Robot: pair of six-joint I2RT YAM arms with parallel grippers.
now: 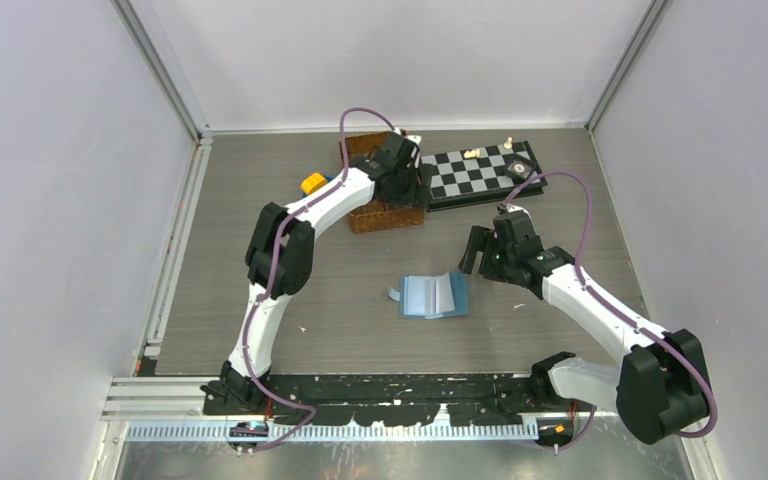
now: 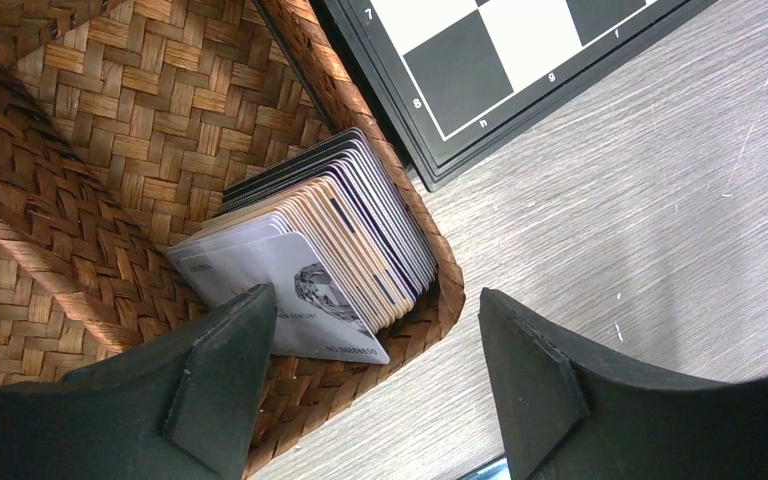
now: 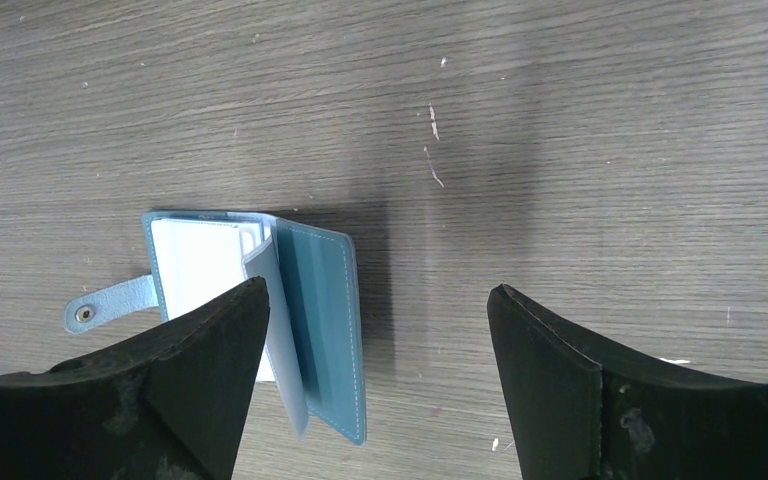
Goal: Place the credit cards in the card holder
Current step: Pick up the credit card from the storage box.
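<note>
Grey wood-grain table (image 1: 350, 330) between pale walls: the reach for a first card, none yet in hand.
Left gripper (image 2: 370, 320) hangs with jaws apart over the credit cards (image 2: 330, 235), which are stacked on edge in a corner of the wicker basket (image 2: 110, 150) beside the chessboard (image 2: 520, 50). Right gripper (image 3: 378, 295), jaws wide and empty, hovers over the card holder (image 3: 315, 310), which lies open mid-table. The next move probably calls for descending and pinching a single card without dragging its neighbours.
</note>
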